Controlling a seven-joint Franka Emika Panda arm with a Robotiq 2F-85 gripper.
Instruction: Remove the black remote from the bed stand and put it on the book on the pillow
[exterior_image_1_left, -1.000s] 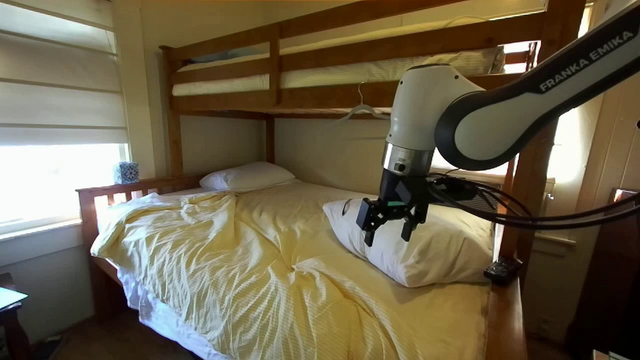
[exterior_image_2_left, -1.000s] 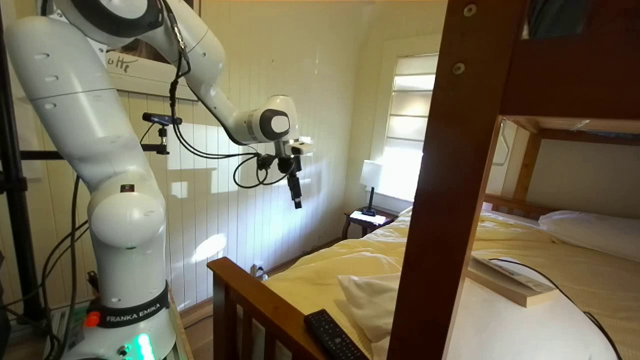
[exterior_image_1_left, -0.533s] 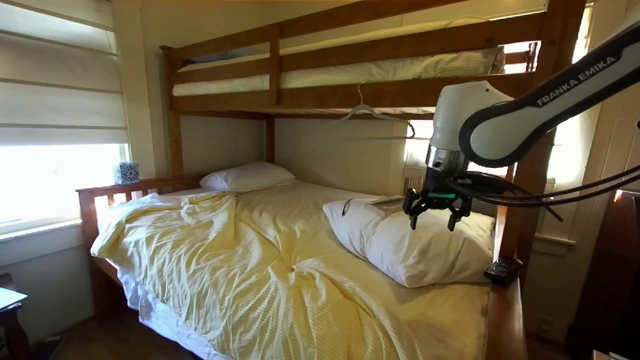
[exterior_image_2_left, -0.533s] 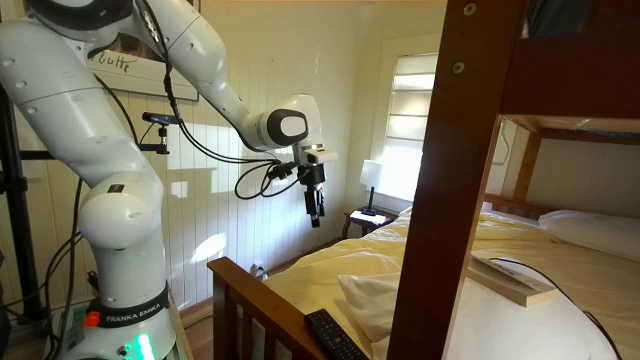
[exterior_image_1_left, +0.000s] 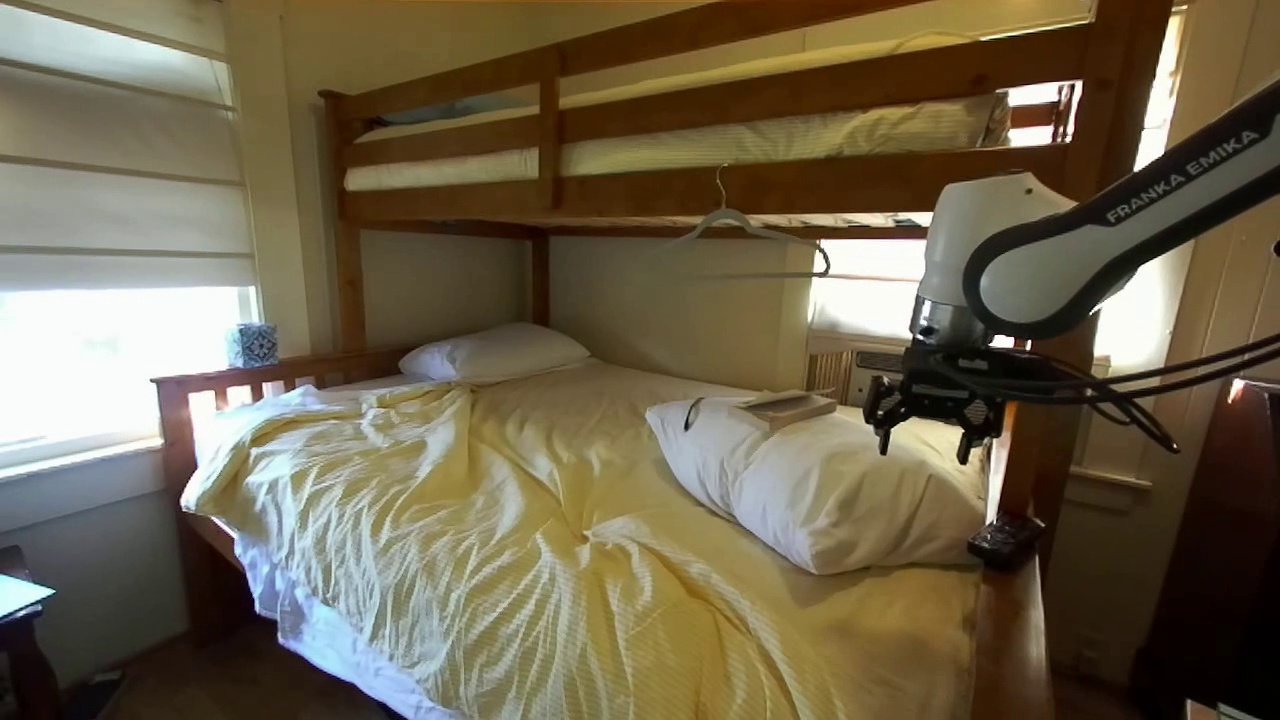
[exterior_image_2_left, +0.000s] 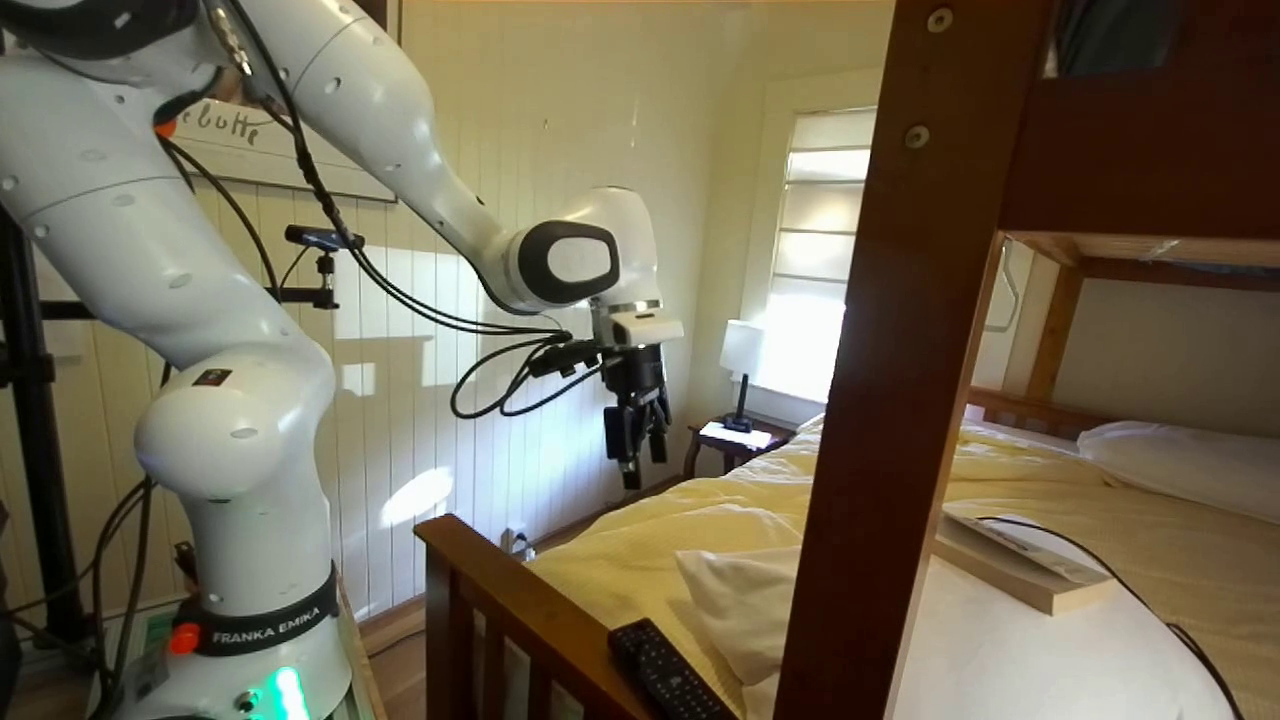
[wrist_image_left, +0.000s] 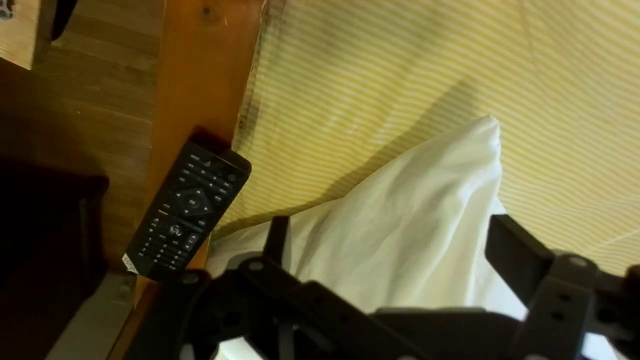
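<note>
The black remote (exterior_image_1_left: 1006, 542) lies on the wooden bed-end rail (exterior_image_1_left: 1012, 640), the bed stand. It also shows in the other exterior picture (exterior_image_2_left: 672, 675) and at the left of the wrist view (wrist_image_left: 187, 212). The large white pillow (exterior_image_1_left: 800, 490) lies beside the rail, and the book (exterior_image_1_left: 790, 408) rests on its top; the book (exterior_image_2_left: 1020, 565) is out of the wrist view. My gripper (exterior_image_1_left: 923, 450) is open and empty, above the rail end of the pillow. In the wrist view my gripper (wrist_image_left: 390, 245) has the pillow corner below its spread fingers, with the remote left of them.
A wooden bunk post (exterior_image_2_left: 920, 360) stands between the remote and the book. The upper bunk rail (exterior_image_1_left: 800, 195) and a hanger (exterior_image_1_left: 735, 222) are overhead. The smaller white pillow (exterior_image_1_left: 495, 355) lies at the far end. A thin dark cord (exterior_image_2_left: 1080, 550) runs over the book and pillow.
In an exterior view my gripper has moved right, away from the book, which is now uncovered. In both exterior views the arm has shifted; the remote, book and pillow have not moved.
</note>
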